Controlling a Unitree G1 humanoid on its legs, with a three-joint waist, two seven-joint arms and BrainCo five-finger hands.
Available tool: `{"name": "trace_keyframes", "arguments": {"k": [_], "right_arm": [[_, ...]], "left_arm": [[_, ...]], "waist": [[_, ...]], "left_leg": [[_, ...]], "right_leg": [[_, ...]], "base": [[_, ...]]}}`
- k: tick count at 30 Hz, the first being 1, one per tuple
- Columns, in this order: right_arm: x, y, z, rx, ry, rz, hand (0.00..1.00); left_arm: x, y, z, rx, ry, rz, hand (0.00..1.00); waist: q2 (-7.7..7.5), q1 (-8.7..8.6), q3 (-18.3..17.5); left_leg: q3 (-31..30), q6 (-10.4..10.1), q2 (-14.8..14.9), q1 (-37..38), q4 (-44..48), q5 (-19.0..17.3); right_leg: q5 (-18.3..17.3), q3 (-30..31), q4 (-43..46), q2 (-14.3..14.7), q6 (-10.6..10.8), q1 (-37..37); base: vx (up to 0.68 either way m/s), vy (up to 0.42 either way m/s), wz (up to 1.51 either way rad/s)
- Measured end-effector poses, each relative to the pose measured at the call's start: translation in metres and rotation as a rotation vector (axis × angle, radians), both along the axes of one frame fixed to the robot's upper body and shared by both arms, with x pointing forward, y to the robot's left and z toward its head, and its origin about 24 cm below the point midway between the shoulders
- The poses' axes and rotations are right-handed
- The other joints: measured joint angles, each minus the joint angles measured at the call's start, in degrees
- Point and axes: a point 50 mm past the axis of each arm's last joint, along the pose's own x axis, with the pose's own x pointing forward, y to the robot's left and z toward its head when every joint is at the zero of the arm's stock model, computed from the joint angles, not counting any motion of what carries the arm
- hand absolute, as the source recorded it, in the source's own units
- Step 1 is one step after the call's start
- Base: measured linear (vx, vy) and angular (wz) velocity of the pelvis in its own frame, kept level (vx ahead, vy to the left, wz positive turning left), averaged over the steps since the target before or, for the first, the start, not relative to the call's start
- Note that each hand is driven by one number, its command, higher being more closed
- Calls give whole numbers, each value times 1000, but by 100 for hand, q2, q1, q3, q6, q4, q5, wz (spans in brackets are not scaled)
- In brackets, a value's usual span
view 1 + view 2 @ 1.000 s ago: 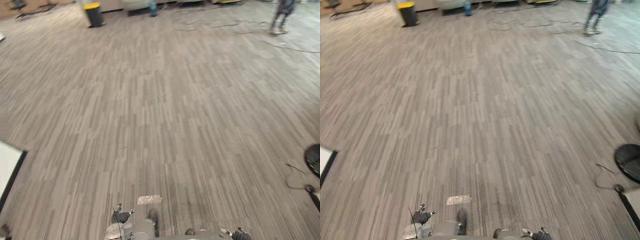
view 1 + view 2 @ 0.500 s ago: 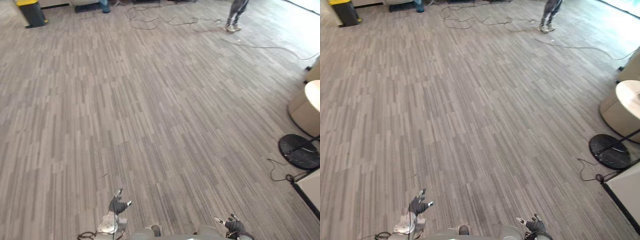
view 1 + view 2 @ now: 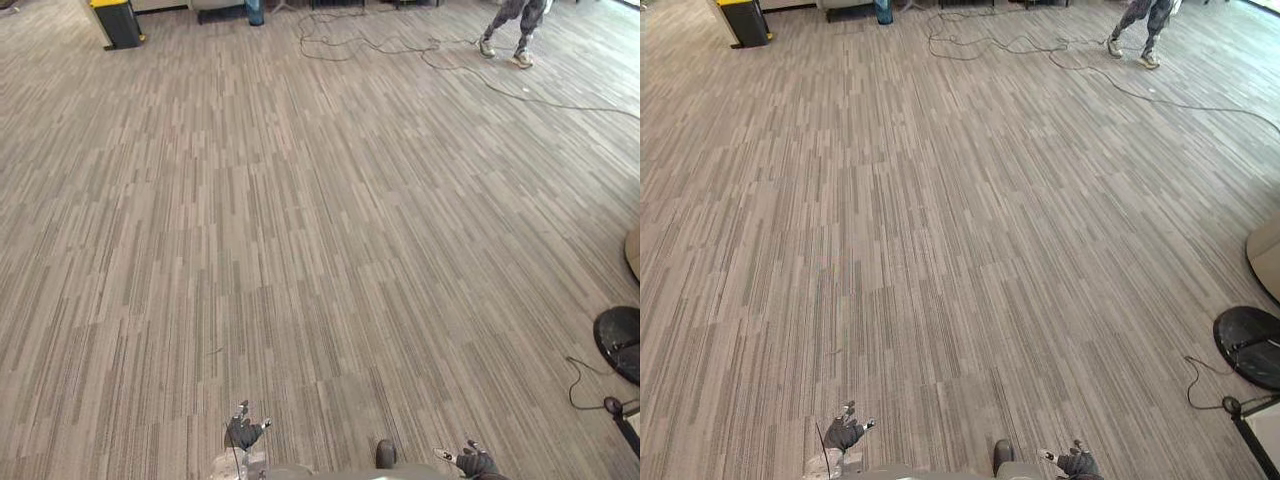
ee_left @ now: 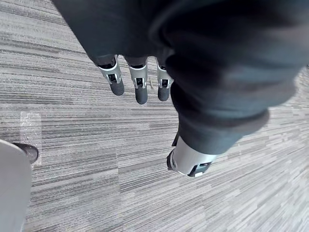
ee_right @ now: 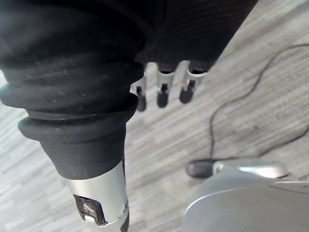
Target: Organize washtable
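A humanoid robot stands on a wide floor (image 3: 320, 230) of grey-brown striped planks. Both arms hang low at its sides.

The left hand (image 3: 243, 432) is released: in its own wrist view the fingers (image 4: 140, 89) hang straight in a row and the thumb (image 4: 189, 162) sits apart from them, with floor planks beyond. The right hand (image 3: 476, 463) is released too: its fingers (image 5: 163, 94) are straight and side by side, and its thumb (image 5: 101, 198) sticks out apart.

Far ahead of the left hand, out to its left, stands a black bin with a yellow lid (image 3: 118, 20). Far ahead, between the two hands, loose cables (image 3: 370, 40) snake across the floor. Far ahead of the right hand, a person's legs and pale shoes (image 3: 515, 30) are at the far edge of the room. Off to the right of the right hand and a little ahead of it, a round black base (image 3: 620, 340) lies flat on the floor.

I cannot tell where the washtable is.
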Motion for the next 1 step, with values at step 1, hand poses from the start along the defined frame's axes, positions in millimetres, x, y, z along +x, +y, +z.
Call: {"name": "trace_keyframes", "arguments": {"k": [1], "right_arm": [[-2,1,-1,1,6,5,0]], "left_arm": [[-1,1,0,0,4,10,0]], "waist": [[-24,-5,-24]], "left_leg": [[-68,1,-22,-14,0,0]], "right_leg": [[45,-63,-96,-24,5,57]], "base": [[-11,12,22]]}}
